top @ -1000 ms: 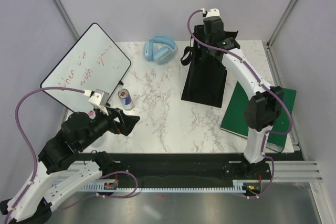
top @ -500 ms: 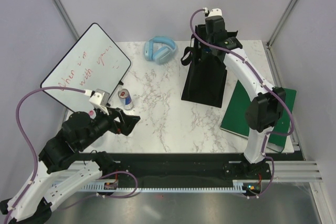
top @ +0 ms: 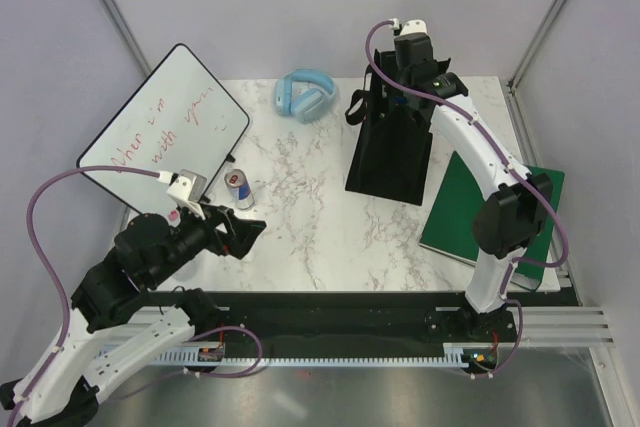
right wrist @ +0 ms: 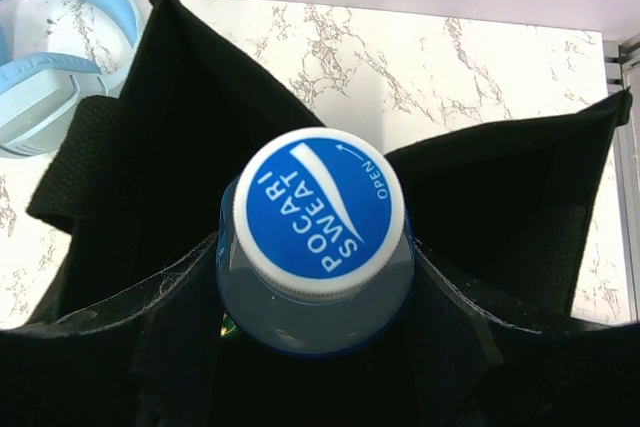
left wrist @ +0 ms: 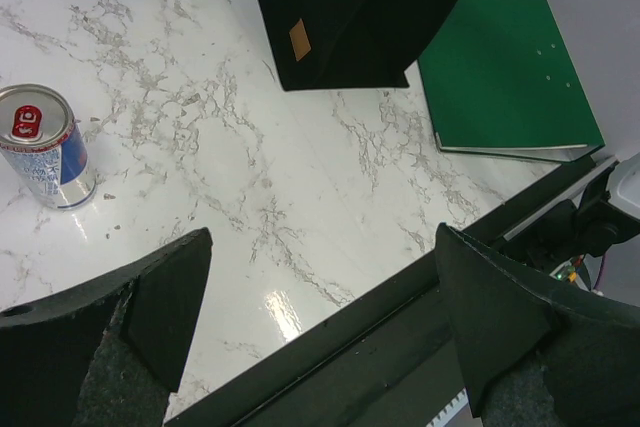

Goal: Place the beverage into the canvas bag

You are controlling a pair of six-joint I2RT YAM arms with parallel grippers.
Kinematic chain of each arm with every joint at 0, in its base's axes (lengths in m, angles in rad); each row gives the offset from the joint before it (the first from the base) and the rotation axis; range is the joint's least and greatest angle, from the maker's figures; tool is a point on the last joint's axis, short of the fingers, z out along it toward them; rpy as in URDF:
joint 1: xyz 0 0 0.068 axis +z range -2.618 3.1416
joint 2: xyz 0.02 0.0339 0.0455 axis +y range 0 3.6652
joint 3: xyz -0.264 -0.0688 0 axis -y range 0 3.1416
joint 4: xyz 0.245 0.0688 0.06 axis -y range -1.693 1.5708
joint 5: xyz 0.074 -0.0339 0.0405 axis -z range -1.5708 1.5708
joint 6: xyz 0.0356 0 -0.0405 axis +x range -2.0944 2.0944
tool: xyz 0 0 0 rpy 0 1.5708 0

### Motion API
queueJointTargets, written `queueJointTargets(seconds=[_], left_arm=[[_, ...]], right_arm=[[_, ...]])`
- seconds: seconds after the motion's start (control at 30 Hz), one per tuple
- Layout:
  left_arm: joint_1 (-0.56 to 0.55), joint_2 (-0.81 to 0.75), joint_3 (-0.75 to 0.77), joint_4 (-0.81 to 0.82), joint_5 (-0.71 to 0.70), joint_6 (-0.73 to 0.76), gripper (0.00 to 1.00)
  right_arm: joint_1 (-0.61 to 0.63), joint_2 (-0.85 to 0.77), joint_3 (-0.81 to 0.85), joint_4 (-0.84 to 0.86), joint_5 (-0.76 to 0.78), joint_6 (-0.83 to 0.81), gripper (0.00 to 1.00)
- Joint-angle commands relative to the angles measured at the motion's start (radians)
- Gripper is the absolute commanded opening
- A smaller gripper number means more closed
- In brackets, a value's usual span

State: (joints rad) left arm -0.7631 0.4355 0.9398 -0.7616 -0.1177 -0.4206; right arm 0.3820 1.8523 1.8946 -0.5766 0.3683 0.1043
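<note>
The black canvas bag (top: pixel 392 152) stands at the back right of the table; it also shows in the left wrist view (left wrist: pixel 350 12). My right gripper (right wrist: pixel 315 287) points down over the bag's open mouth (right wrist: pixel 200 167) and is shut on a Pocari Sweat bottle (right wrist: pixel 318 237) with a blue and white cap. In the top view the right gripper (top: pixel 408 82) is above the bag's top. A Red Bull can (top: pixel 238 188) stands at the left, also in the left wrist view (left wrist: pixel 42 147). My left gripper (left wrist: pixel 320 327) is open and empty over the table's near edge, in front of the can.
A whiteboard (top: pixel 165 132) with red writing leans at the back left. Blue headphones (top: pixel 303 95) lie at the back, left of the bag. A flat green book (top: pixel 490 209) lies right of the bag, at the table's right edge.
My right arm has shifted slightly above the bag with the bottle. The left arm has not moved.
</note>
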Motion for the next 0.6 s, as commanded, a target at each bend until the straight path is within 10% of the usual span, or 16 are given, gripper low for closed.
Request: queueJointTargets(seconds=[0.0,0.57], left_arm=[[0.004,-0.001,0.039,0.024,0.013,-0.001,1.00],[0.002,0.009,0.025,0.025,0.010,-0.006,1.00]], right_arm=[[0.003,-0.050,0.069,0.021,0.027,-0.008,0.00],[0.003,-0.088,-0.178,0.070,-0.051,0.077,0.00]])
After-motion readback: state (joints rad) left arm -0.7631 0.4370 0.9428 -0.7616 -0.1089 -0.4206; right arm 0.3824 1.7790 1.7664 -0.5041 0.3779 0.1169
